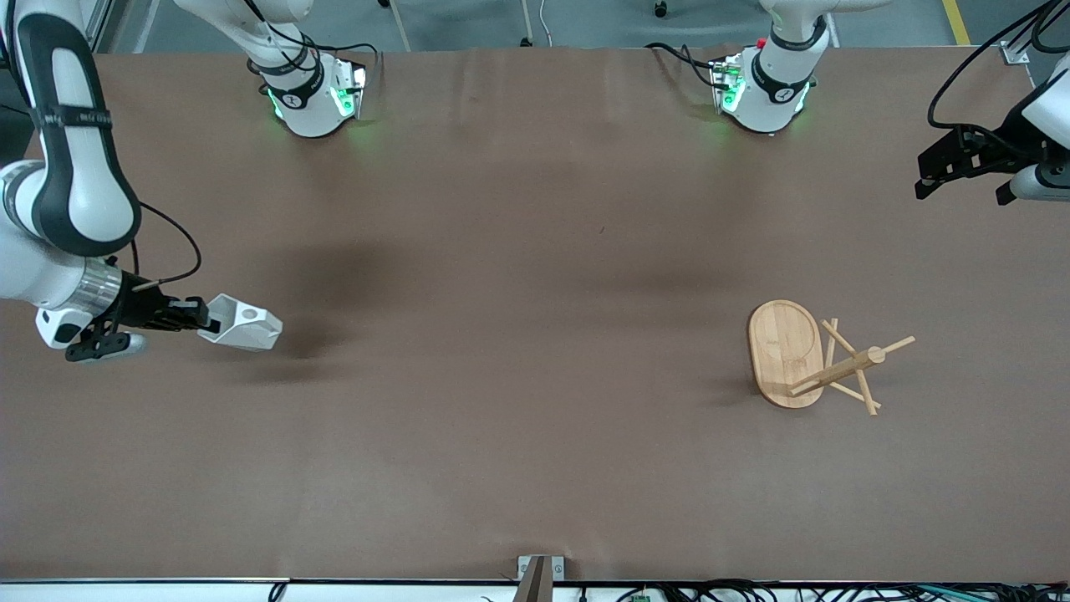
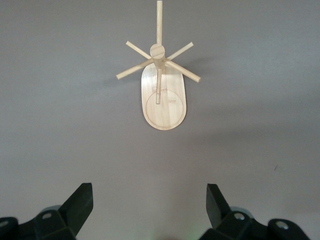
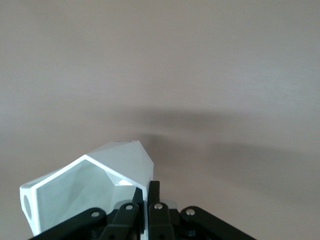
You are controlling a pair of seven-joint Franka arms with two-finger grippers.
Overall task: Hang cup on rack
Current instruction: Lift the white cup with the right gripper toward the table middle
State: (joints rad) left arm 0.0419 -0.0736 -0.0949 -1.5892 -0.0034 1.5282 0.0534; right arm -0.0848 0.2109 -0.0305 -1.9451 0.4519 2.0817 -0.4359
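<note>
Front view: my right tool (image 1: 201, 322) is pinching the small white faceted cup (image 1: 242, 327) by one end, holding it sideways well above the brown surface (image 1: 501, 251) at the right arm's end. The light wooden mug rack with oval bamboo base and thin dowel pegs (image 1: 815, 359) stands well apart, toward the left arm's end. My left tool (image 1: 961, 171) hangs up near that same end; that arm waits.

Left wrist view: left tool (image 2: 150, 210) fingers spread wide, nothing between them. Rack (image 2: 161, 85) seen from above, pegs fanning off the central post, all bare.

Right wrist view: right tool (image 3: 150, 200) fingers pressed onto the cup (image 3: 95, 185) wall; its open rim faces sideways. Can't see the handle hole from here.

Step, as I judge it: cup grasped, transport not yet done. Next I need a long carry across to the rack, then line the handle hole up with a free peg and slide on. Risk: thin peg, small hole, so orientation matters.
</note>
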